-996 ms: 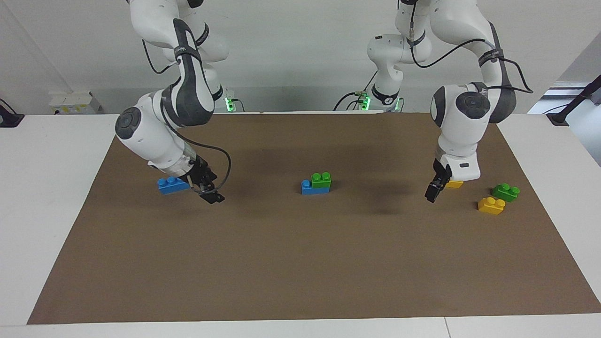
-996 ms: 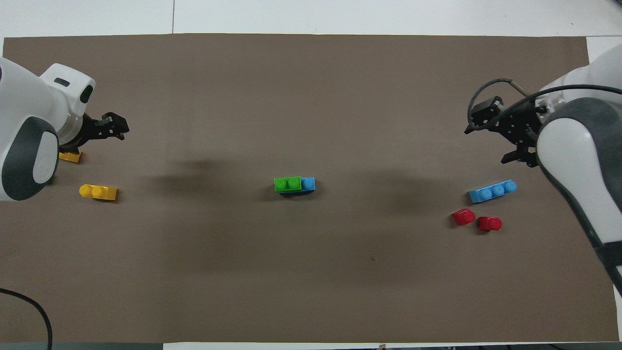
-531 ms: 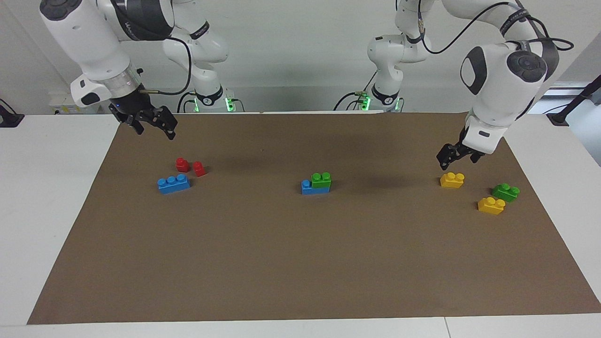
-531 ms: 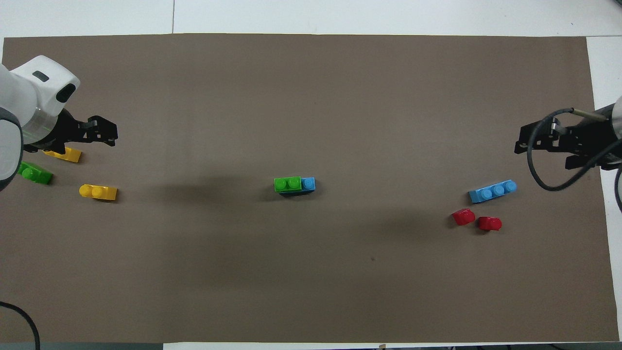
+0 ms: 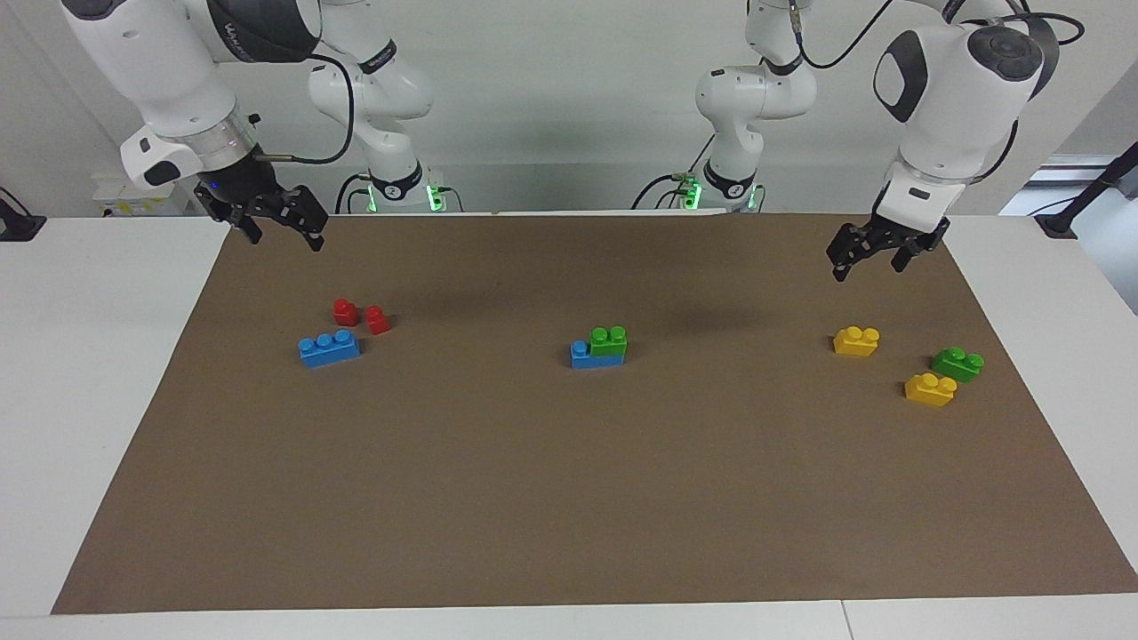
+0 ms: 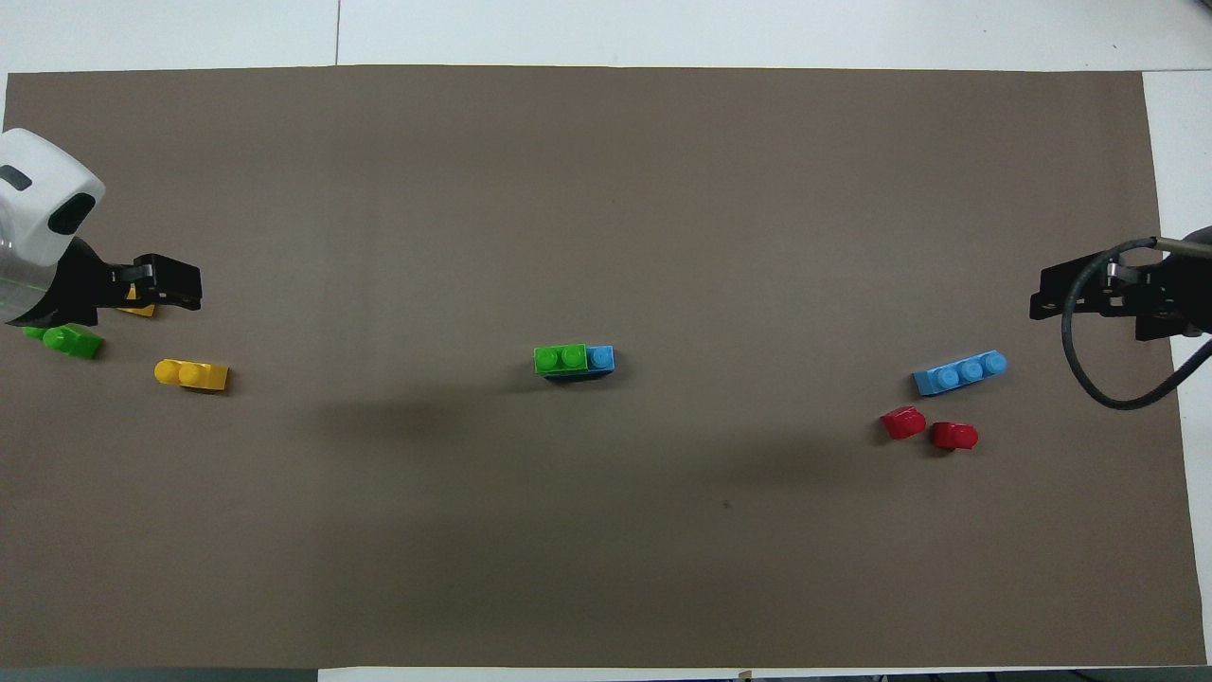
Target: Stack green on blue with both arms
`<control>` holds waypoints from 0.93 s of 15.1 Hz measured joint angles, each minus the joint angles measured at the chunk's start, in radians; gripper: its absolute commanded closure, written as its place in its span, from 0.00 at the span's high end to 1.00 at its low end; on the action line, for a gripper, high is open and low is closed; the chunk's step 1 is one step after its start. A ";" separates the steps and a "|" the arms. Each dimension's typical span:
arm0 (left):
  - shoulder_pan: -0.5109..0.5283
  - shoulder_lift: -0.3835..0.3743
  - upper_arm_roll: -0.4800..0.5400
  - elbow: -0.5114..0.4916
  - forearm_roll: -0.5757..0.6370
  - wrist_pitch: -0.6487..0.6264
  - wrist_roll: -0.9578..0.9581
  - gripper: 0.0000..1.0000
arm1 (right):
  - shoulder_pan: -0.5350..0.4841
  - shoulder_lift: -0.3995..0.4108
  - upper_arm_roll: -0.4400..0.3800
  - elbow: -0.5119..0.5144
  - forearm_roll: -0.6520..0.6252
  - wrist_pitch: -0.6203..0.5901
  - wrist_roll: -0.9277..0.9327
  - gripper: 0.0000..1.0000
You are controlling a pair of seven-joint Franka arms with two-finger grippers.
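At the middle of the brown mat (image 5: 569, 498) on the bench, a green brick (image 5: 609, 341) sits on a blue brick (image 5: 587, 356), covering two of its studs. The left gripper (image 5: 876, 252) hangs over the mat's left end, above the yellow bricks (image 5: 856, 341), its fingers released and holding nothing. The right gripper (image 5: 271, 218) hangs over the mat's edge at the right arm's end, fingers also released and empty, with the second blue brick (image 5: 329, 348) and the red bricks (image 5: 360, 315) well apart from it.

Two red bricks (image 5: 360, 316) side by side, two yellow bricks (image 5: 893, 364) apart — all on brown mat (image 5: 569, 498).
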 measured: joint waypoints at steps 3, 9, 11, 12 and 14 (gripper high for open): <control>0.012 -0.010 0.000 0.032 -0.039 -0.049 0.012 1.00 | 0.000 0.000 0.000 0.000 0.000 0.000 0.000 1.00; 0.011 -0.012 -0.009 0.127 -0.054 -0.184 0.034 1.00 | -0.010 0.000 0.000 0.000 0.000 0.000 0.000 1.00; 0.011 -0.012 -0.013 0.147 -0.054 -0.215 0.038 1.00 | -0.014 0.001 0.000 0.001 0.000 0.000 0.000 1.00; 0.010 -0.012 -0.014 0.152 -0.053 -0.219 0.042 1.00 | -0.015 0.001 0.000 0.001 0.000 0.000 0.000 1.00; 0.010 -0.012 -0.014 0.154 -0.049 -0.219 0.064 1.00 | -0.015 0.001 0.000 0.001 -0.002 0.000 -0.009 1.00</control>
